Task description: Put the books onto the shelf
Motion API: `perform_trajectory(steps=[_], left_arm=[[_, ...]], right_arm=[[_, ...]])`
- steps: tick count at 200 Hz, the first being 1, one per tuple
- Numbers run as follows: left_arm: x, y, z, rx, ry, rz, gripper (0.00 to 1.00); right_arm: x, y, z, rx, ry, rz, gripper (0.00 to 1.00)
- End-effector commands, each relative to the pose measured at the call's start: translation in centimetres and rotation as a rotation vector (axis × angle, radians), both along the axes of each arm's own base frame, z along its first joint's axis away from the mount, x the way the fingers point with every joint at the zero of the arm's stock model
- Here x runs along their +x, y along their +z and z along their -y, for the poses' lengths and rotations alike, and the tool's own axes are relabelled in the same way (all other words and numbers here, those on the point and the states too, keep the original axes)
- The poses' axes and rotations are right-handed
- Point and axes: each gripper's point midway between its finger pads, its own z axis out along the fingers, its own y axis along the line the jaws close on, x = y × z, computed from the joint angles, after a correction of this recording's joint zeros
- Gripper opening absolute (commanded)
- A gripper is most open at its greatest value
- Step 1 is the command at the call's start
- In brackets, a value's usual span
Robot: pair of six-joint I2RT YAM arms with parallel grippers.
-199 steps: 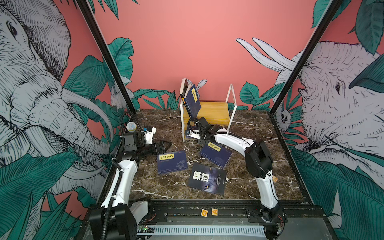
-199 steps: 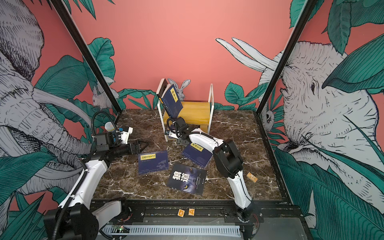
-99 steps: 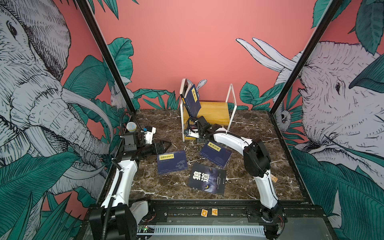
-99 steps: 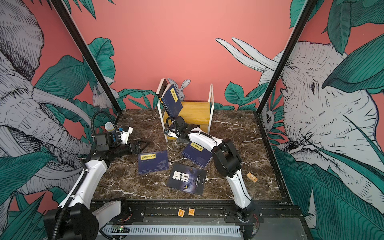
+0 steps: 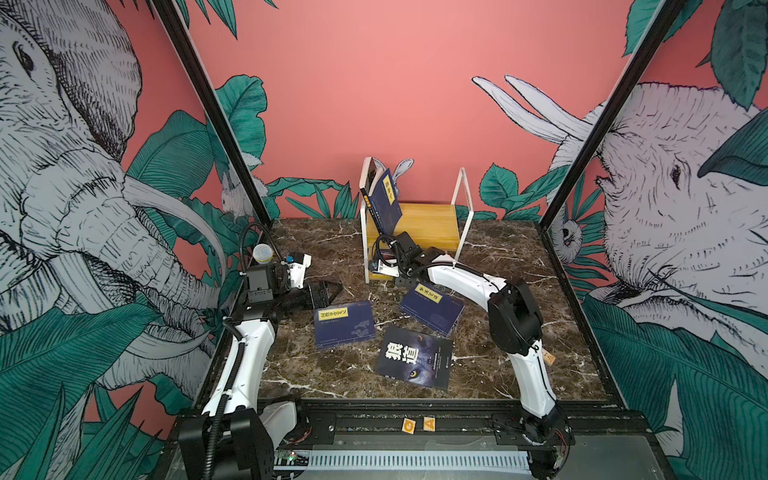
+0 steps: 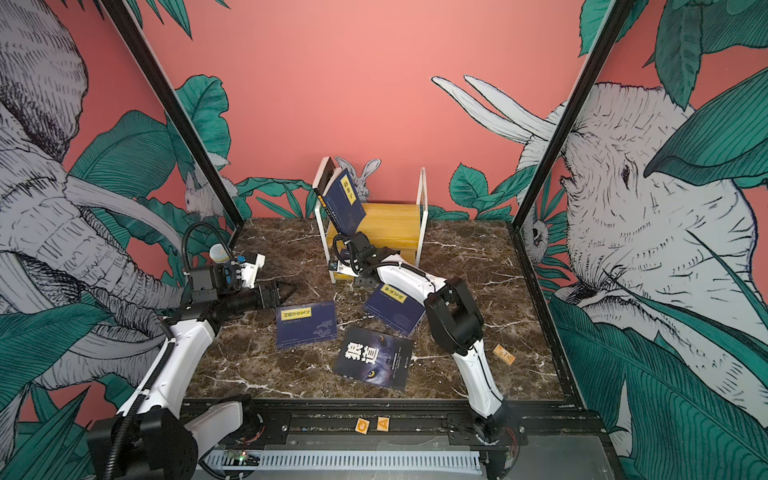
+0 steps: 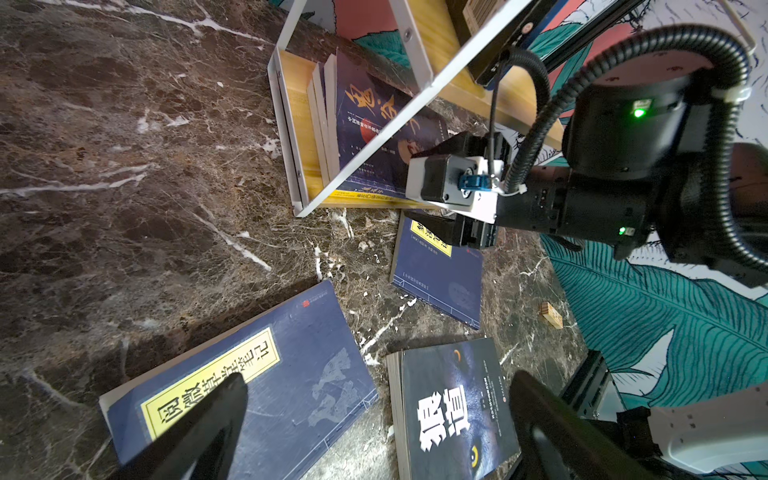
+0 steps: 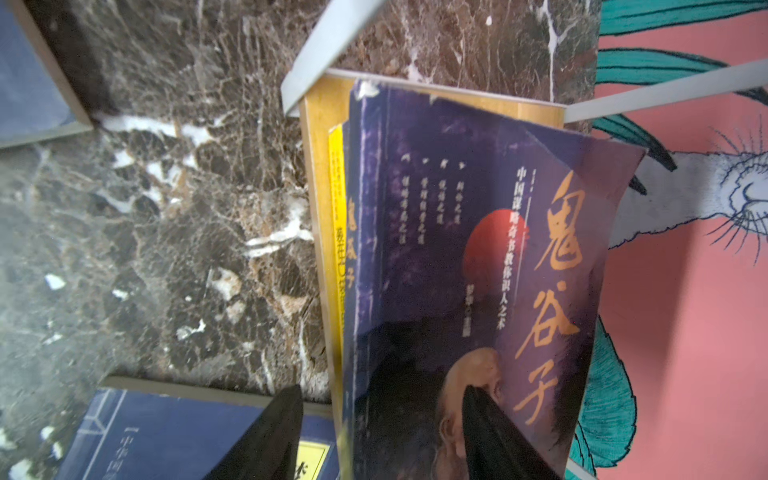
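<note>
One small shelf [image 5: 428, 220] of light wood and white metal is loaded with a purple bearded-man book [image 8: 457, 249], framed by the spread right gripper [image 8: 381, 388], while two navy yellow-labelled books [image 5: 344, 328] and a black wolf-eye book [image 5: 415, 357] are left flat near the wide-open left gripper [image 7: 379, 376].

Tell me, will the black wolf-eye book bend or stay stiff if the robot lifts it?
Probably bends a bit: the wolf-eye book looks like a thin paperback. Lying flat on the marble table, it would likely slide when pushed, not roll or tip.
</note>
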Motion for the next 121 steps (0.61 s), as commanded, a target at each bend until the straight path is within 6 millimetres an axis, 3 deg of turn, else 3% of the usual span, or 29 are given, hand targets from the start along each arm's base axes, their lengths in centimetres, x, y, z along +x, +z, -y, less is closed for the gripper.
perform_trajectory(steps=[1,47,121], left_arm=[[-0.2,0.0,-0.1,-0.002,-0.001,0.01,0.99],[-0.3,0.2,0.0,0.0,0.0,0.01,0.99],[-0.4,0.1,-0.1,0.001,0.0,0.014,0.99]], right_arm=[[-0.8,2.2,1.5,0.003,0.001,0.014,0.64],[-1.2,1.1,3.5,-0.018,-0.03,-0.019,0.62],[-0.1,0.6,6.0,-0.048,-0.09,-0.008,0.53]])
